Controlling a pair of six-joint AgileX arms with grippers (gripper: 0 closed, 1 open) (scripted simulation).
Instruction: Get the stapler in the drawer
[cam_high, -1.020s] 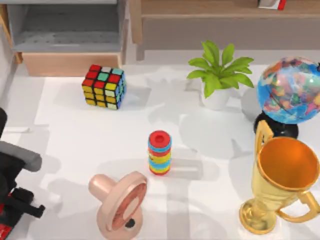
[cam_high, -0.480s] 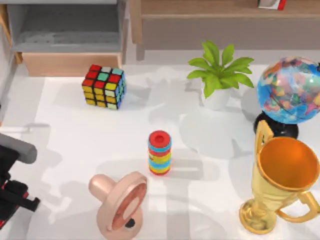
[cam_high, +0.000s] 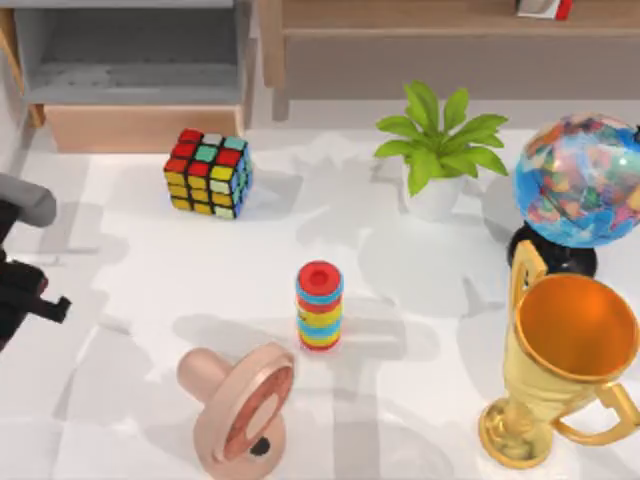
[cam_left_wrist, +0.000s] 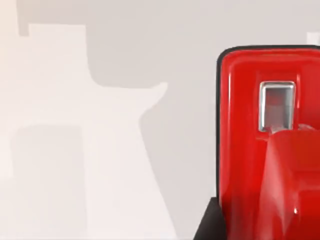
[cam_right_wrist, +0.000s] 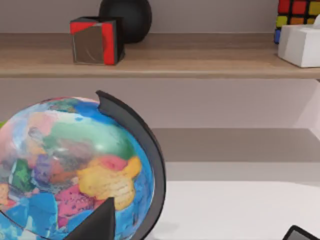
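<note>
My left gripper (cam_high: 25, 300) hung over the table's left edge, clamped on the stapler (cam_left_wrist: 270, 145), a glossy red shell with rounded corners, a black rim and a small silver window. The drawer (cam_high: 140, 128) sat open at the back left, its floor matte grey and its front pale wood. I could read no writing.

red stapler (cam_left_wrist: 270, 145), open grey drawer (cam_high: 135, 75)
</note>
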